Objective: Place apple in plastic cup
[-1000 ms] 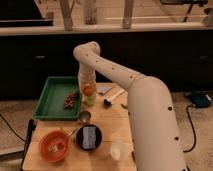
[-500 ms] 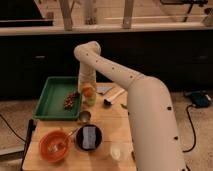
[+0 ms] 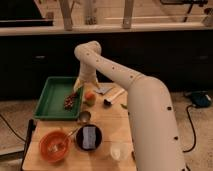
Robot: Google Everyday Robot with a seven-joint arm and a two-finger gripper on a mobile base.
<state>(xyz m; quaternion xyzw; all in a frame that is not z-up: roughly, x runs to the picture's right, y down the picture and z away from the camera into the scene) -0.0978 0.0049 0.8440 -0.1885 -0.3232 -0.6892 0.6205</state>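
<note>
The apple (image 3: 89,94) is a small orange-red fruit that sits at the mouth of the pale yellow-green plastic cup (image 3: 90,102). The cup stands on the wooden table (image 3: 107,120), just right of the green tray. My gripper (image 3: 85,86) is directly above the apple, at the end of the white arm that reaches in from the right. The gripper is very close to the apple, and I cannot tell whether it touches it.
A green tray (image 3: 52,97) with brown bits (image 3: 71,100) lies at the left. A small metal cup (image 3: 84,117), an orange bowl (image 3: 53,144), a black bowl (image 3: 89,137) and a whitish clear cup (image 3: 116,152) stand nearer the front. Utensils (image 3: 112,95) lie right of the cup.
</note>
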